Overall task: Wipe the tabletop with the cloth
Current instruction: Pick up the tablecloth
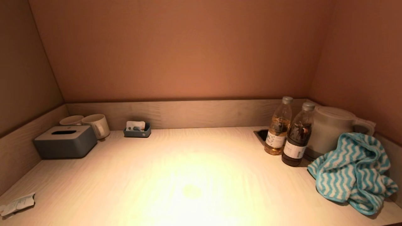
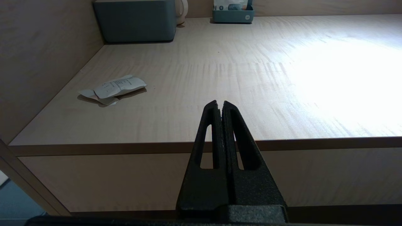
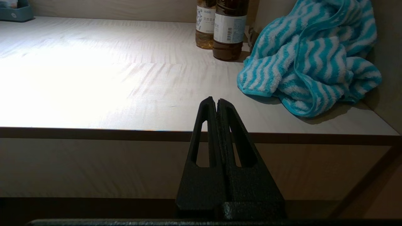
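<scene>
A crumpled blue-and-white zigzag cloth lies at the right end of the light wooden tabletop, against the right wall and the kettle. It also shows in the right wrist view. My right gripper is shut and empty, held in front of the table's front edge, short of the cloth. My left gripper is shut and empty, in front of the table's front edge on the left side. Neither gripper shows in the head view.
Two bottles and a white kettle stand at the back right. A grey tissue box, two mugs and a small grey tray stand at the back left. A crumpled paper lies at the front left.
</scene>
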{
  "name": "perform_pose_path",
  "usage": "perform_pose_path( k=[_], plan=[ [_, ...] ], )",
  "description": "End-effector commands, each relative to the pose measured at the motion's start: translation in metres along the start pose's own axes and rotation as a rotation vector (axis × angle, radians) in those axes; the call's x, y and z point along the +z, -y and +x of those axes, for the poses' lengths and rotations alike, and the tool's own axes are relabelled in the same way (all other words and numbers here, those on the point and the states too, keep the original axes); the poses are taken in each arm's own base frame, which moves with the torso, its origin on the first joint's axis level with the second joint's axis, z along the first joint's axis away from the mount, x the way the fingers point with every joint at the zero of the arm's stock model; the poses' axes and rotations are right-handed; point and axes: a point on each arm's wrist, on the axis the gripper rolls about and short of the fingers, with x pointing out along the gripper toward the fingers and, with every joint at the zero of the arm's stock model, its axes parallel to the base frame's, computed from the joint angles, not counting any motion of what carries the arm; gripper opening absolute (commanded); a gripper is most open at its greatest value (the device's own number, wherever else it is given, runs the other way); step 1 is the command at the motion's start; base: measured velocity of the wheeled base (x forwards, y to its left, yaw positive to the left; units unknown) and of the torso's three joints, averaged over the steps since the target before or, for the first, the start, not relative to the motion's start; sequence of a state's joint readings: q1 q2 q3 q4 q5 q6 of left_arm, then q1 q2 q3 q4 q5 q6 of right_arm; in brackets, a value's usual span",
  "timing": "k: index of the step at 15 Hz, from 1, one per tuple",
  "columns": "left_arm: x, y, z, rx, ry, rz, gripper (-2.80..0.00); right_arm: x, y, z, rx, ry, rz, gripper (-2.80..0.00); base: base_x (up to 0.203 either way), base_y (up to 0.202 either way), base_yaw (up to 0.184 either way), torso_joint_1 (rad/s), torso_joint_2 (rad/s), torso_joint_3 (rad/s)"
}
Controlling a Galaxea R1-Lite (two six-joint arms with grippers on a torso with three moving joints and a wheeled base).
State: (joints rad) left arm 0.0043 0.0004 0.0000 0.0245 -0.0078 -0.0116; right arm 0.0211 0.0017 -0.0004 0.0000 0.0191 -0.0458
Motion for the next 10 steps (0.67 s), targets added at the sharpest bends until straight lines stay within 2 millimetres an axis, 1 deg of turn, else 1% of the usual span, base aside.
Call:
perform_pose_path(
  k=[1, 3, 5, 6, 8, 9, 10],
  plan=[
    [0.0, 0.0, 0.0, 0.0, 0.0, -0.001, -2.8, 0.0, 0.0, 0.0, -0.008, -0.004, -0.008, -2.8, 0.0, 0.0, 0.0, 0.0, 0.0, 0.0],
    [0.0, 0.0, 0.0, 0.0, 0.0, -0.001, -2.8, 0.002, 0.0, -0.001, -0.015, 0.001, -0.009, -2.8, 0.0, 0.0, 0.0, 0.0, 0.0, 0.0],
    [0.0, 0.0, 0.0, 0.0, 0.0, -0.001, -2.8, 0.013, 0.001, -0.004, -0.025, 0.028, -0.011, -2.8, 0.0, 0.0, 0.0, 0.0, 0.0, 0.0],
    [0.0, 0.0, 0.0, 0.0, 0.0, -0.001, -2.8, 0.022, 0.002, -0.008, -0.034, 0.04, -0.012, -2.8, 0.0, 0.0, 0.0, 0.0, 0.0, 0.0],
    [0.0, 0.0, 0.0, 0.0, 0.0, -0.001, -2.8, 0.052, 0.003, -0.019, -0.042, 0.054, -0.01, -2.8, 0.0, 0.0, 0.0, 0.0, 0.0, 0.0],
    [0.0, 0.0, 0.0, 0.0, 0.0, -0.001, -2.8, 0.065, 0.003, -0.02, -0.043, 0.034, -0.008, -2.8, 0.0, 0.0, 0.0, 0.0, 0.0, 0.0],
    [0.0, 0.0, 0.0, 0.0, 0.0, 0.001, -2.8, 0.075, 0.004, -0.015, -0.047, -0.005, -0.005, -2.8, 0.0, 0.0, 0.0, 0.0, 0.0, 0.0]
  ],
)
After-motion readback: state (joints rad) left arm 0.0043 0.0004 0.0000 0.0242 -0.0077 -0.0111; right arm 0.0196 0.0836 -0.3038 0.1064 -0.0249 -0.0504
